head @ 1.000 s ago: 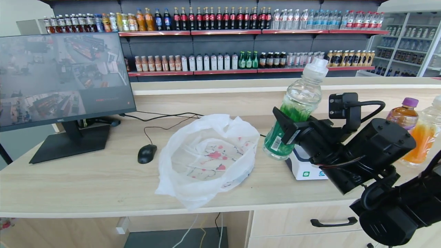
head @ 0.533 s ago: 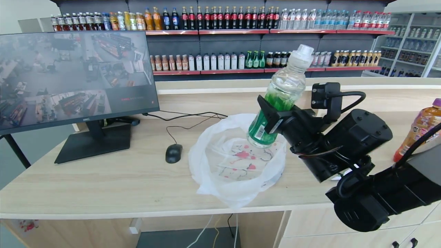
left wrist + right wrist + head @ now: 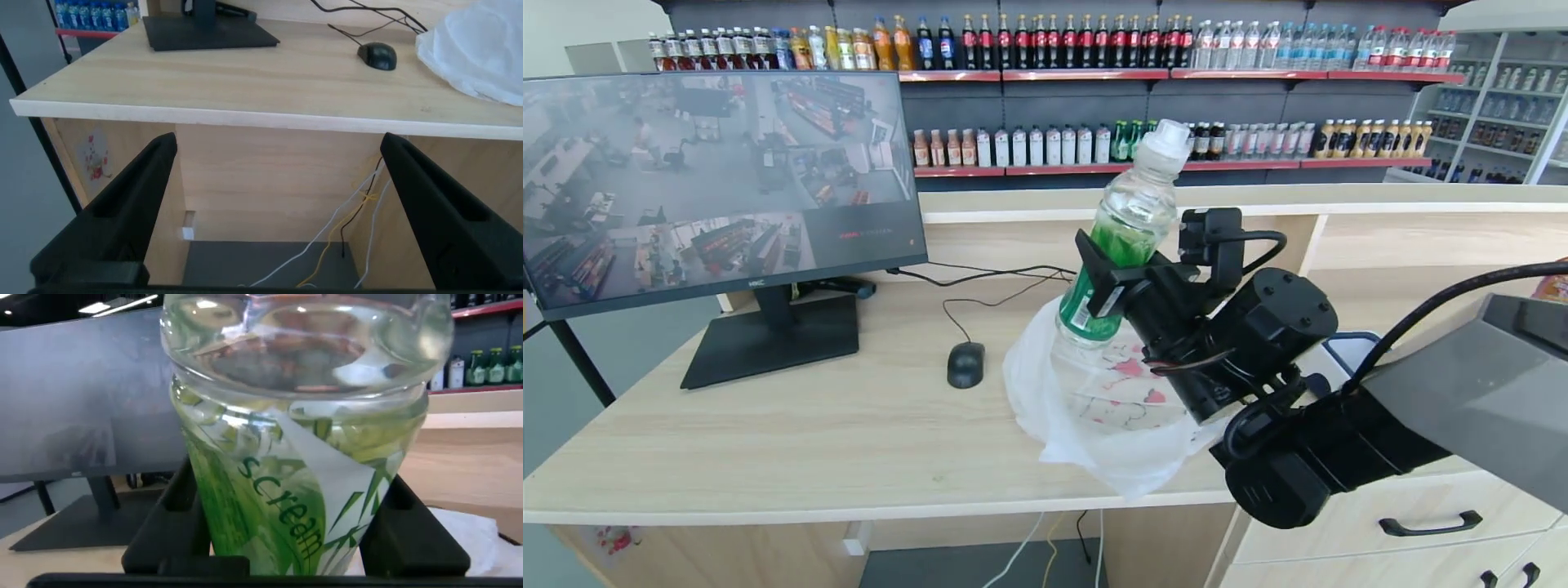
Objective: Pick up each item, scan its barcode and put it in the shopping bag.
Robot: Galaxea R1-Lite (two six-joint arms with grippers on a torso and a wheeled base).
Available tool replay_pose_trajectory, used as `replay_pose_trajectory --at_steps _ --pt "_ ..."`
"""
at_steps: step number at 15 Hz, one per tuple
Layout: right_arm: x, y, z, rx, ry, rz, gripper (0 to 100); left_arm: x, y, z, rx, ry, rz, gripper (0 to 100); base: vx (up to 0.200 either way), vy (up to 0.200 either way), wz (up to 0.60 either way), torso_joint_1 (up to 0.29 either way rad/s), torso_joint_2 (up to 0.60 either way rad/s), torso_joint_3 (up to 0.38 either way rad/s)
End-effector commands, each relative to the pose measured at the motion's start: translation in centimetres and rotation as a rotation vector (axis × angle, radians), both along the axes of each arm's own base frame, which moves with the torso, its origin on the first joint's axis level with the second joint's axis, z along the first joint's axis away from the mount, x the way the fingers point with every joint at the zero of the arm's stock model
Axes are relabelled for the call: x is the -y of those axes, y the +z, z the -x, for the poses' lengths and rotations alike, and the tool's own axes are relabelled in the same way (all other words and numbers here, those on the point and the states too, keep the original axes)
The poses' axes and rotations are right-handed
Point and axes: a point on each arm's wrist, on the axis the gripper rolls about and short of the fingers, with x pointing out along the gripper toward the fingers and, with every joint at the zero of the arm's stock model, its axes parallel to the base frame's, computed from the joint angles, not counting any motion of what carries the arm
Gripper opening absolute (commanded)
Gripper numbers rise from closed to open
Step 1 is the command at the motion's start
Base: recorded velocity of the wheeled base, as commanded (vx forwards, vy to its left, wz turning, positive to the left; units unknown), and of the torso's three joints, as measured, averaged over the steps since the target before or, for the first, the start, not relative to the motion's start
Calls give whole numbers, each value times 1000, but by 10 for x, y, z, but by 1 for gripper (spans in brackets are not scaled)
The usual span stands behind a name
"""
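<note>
Bottle (image 3: 1129,233) pinched by right pincer (image 3: 1099,284) hangs over bag (image 3: 1086,445), mouse (image 3: 965,364) and monitor (image 3: 719,180) beside; left pincer (image 3: 278,155) spread.

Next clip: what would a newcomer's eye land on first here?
The right hand grips a tilted green-labelled bottle over the white shopping bag on the wooden counter. A large monitor showing camera feeds stands at the counter's left end, a black mouse between it and the bag.

Right gripper (image 3: 1111,273) and arm (image 3: 1290,457) matte black: round housing (image 3: 1286,314) with small screws, boxy camera mount (image 3: 1210,237) above the housing, thin cable (image 3: 1270,233) looping beside it, grey shell (image 3: 1478,384) behind.
</note>
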Motion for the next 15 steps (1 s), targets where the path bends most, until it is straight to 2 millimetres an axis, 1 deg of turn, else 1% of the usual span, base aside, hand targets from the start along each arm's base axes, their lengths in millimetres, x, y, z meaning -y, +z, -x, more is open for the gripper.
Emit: replay_pose_trajectory --at_steps 1,2,4,7,9,10,11,15 --pt "-1 -12 -12 -12 -17 10 0 0 0 0 -1 0 0 100 0 0 0 0 0 0" --pt "6 -21 -26 -23 -51 20 0 0 0 0 0 0 0 100 0 0 0 0 0 0" --pt "11 -26 -34 -10 -83 60 0 0 0 0 0 0 0 100 0 0 0 0 0 0" --pt "9 -35 -41 -4 -85 103 0 0 0 0 0 0 -1 100 0 0 0 0 0 0" --pt "11 -42 -44 26 -54 191 0 0 0 0 3 0 0 100 0 0 0 0 0 0" --pt "16 -42 -49 52 -56 224 0 0 0 0 7 0 0 100 0 0 0 0 0 0" --pt "15 -39 -50 65 -54 220 0 0 0 0 7 0 2 100 0 0 0 0 0 0" --pt "21 -45 -56 13 -60 256 0 0 0 0 3 0 0 100 0 0 0 0 0 0"
